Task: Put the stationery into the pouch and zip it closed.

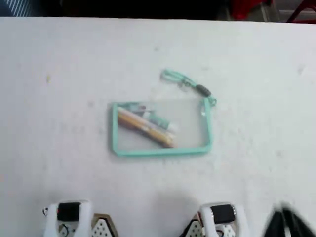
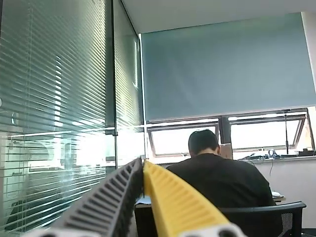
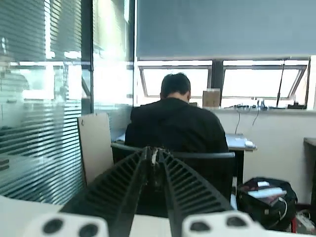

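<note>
We see the clear, teal-edged pouch (image 1: 190,132) lying flat on the white table (image 1: 59,98), with the stationery (image 1: 145,126) inside it, towards the end away from its cord (image 1: 185,83). The teal cord trails from one upper corner of the pouch. We cannot tell whether the zip is drawn across. Two white arm bases (image 1: 69,216) sit well apart from the pouch, at the table's near edge. The left gripper (image 2: 142,163) has its fingers pressed together on nothing, and the right gripper (image 3: 154,150) does too.
</note>
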Robot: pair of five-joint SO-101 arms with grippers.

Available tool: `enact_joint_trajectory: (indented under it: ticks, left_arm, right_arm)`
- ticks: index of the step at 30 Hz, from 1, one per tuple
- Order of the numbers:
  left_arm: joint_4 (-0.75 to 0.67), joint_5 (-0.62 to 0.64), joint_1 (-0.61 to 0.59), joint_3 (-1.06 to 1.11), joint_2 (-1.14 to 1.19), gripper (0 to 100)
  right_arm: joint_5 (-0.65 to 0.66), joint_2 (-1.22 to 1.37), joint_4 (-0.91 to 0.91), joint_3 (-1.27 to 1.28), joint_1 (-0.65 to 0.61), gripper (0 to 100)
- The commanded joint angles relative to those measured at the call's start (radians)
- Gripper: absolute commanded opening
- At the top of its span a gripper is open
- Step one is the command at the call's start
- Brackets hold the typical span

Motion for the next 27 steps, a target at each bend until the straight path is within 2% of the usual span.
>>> enact_joint_trajectory:
  ticks: [1, 7, 13, 19, 27]
  left_arm:
    - [0.057, -0.011, 0.004, -0.006, -0.058, 3]
    - [0.075, -0.011, 0.002, -0.006, -0.213, 3]
    - [0.072, -0.011, -0.035, 0.035, -0.366, 3]
    - [0.054, -0.009, -0.133, 0.416, -0.461, 3]
    - [-0.152, -0.005, -0.111, 1.043, -0.532, 2]
  right_arm:
    - [-0.009, -0.122, 0.021, 0.063, -0.008, 1.7]
    - [-0.009, -0.371, 0.008, 0.172, 0.012, 1.8]
    - [-0.014, -0.358, -0.001, 0.172, 0.074, 1.8]
    - [-0.015, -0.36, -0.001, 0.17, 0.081, 1.8]
    - [-0.015, -0.36, 0.002, 0.172, 0.082, 1.8]
